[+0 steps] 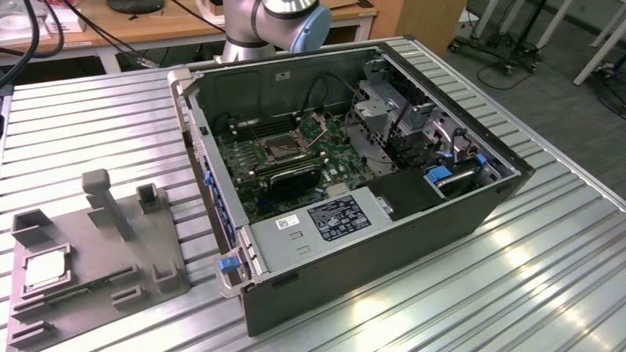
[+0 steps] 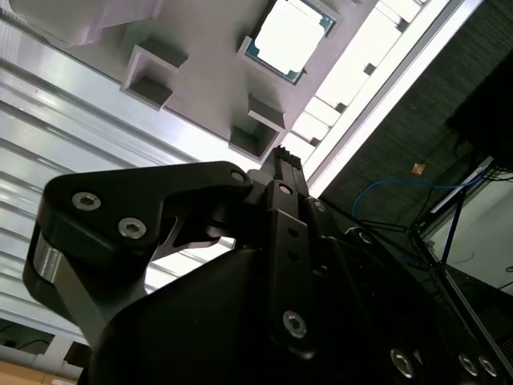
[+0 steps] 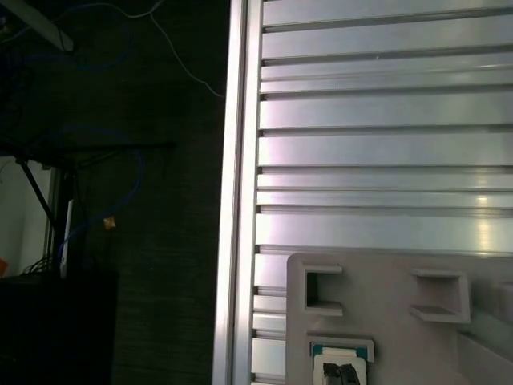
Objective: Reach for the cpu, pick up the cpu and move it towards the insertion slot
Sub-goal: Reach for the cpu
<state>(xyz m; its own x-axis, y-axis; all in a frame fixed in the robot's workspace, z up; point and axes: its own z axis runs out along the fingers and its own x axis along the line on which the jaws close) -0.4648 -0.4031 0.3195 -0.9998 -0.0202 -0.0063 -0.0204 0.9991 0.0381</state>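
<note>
Fingers together, cpu beyond, in second wrist view; insertion slot in exterior view.

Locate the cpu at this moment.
The cpu lies on the grey tray at the exterior view's left, on the metal table beside the open computer case.

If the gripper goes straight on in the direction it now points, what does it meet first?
Probably the grey tray, at the raised blocks just beyond the gripper in the second wrist view. The cpu lies further along that line, but depth is unclear.
</note>
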